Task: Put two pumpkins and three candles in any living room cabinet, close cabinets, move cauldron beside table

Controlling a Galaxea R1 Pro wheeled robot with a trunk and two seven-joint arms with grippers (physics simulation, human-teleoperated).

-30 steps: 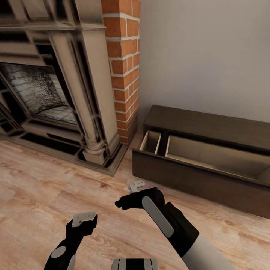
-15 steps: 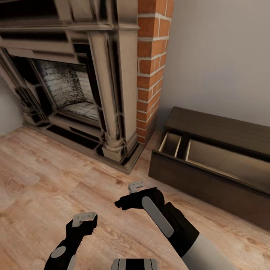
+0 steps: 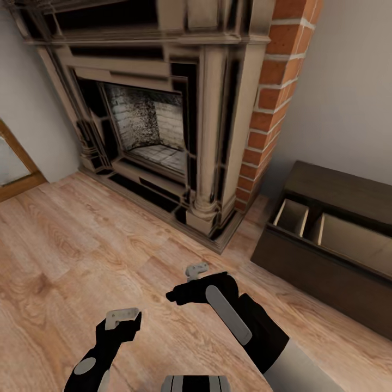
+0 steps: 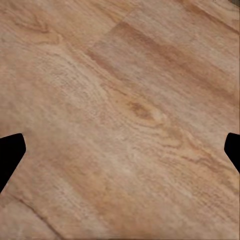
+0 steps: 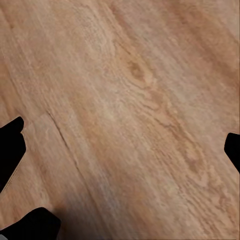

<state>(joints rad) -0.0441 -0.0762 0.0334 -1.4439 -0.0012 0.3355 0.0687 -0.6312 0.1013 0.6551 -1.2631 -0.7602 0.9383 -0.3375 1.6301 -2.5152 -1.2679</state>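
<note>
A low dark-brown cabinet stands against the wall at the right. Its wide front is pulled out, showing pale beige compartments with nothing visible in them. My left gripper hangs low over the plank floor, open and holding nothing. My right gripper is a little higher and nearer the cabinet, also open and holding nothing. In the wrist views, the left gripper and right gripper have their dark fingers spread wide over bare wood floor. The pumpkins, candles, cauldron and table are out of view.
A large stone fireplace fills the back, its base jutting onto the floor. A brick column stands between it and the cabinet. A wooden frame shows at the far left. Light wood floor spreads in front.
The camera has turned left: the fireplace, brick column and cabinet have all slid rightward in the picture. Both arms keep the same pose, grippers still open.
</note>
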